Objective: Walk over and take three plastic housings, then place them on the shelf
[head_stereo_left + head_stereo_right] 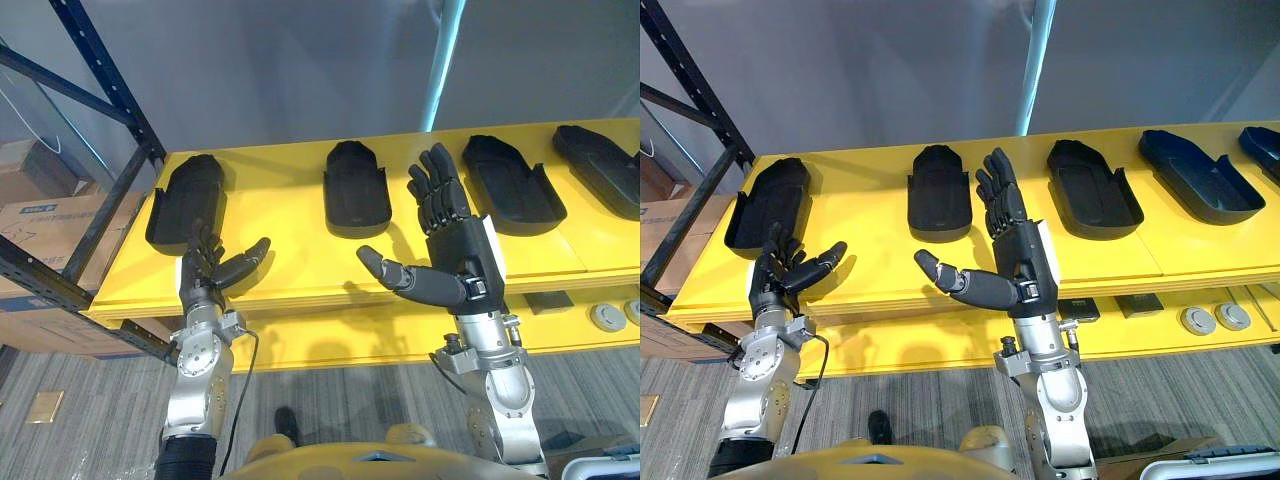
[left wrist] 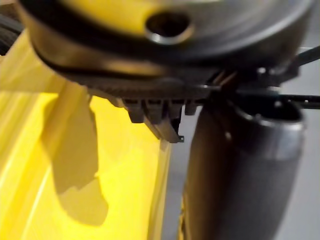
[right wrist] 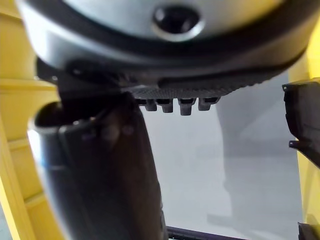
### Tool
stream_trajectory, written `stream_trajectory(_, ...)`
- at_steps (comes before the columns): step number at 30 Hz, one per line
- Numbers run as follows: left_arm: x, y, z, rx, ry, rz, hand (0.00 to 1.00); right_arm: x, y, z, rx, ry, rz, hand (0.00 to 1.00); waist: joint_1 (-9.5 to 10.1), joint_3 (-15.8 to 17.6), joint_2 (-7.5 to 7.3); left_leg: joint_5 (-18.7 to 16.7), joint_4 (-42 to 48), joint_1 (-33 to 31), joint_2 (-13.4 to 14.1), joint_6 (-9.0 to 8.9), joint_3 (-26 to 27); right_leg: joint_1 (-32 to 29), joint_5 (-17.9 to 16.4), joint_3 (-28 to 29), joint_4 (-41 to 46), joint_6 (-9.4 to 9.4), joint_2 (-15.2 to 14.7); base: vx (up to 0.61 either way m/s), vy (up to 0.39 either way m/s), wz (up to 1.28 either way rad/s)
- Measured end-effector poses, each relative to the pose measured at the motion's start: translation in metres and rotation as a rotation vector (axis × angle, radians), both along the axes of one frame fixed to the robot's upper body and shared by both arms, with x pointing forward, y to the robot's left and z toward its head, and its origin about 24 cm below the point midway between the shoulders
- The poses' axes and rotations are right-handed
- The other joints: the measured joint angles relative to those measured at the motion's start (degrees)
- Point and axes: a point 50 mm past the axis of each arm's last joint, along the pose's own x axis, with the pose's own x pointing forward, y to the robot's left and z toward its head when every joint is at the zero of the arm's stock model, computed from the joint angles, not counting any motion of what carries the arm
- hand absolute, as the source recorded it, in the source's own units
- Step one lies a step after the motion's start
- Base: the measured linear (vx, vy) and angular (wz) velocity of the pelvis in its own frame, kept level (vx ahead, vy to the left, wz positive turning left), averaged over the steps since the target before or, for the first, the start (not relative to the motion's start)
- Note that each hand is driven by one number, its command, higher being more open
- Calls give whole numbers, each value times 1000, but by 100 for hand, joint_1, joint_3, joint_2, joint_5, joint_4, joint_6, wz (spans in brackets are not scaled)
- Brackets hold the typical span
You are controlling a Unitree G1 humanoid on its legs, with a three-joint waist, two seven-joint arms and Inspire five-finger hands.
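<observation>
Right now you carry nothing: your left hand (image 1: 207, 268) hovers at the front edge of the yellow shelf (image 1: 285, 245), fingers spread and empty. Your right hand (image 1: 455, 245) stands over that same front edge, fingers straight, thumb out, equally empty. The plastic housings (image 1: 357, 190) all lie in a row on the shelf's top, toward its back. Whether they await picking or are already placed, you cannot tell; likely all three grabs lie ahead.
</observation>
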Motion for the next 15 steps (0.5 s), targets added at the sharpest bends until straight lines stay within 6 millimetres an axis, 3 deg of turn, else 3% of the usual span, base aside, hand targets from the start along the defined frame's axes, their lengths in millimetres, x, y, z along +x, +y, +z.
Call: stream_trajectory(15,-1,3,1,-17,-22,22,100,1,0,-7,-8,30,3,100,-2,-34,53,0,0,5,0,0,5,-1,0,4,1,-1,-1,0,0,0)
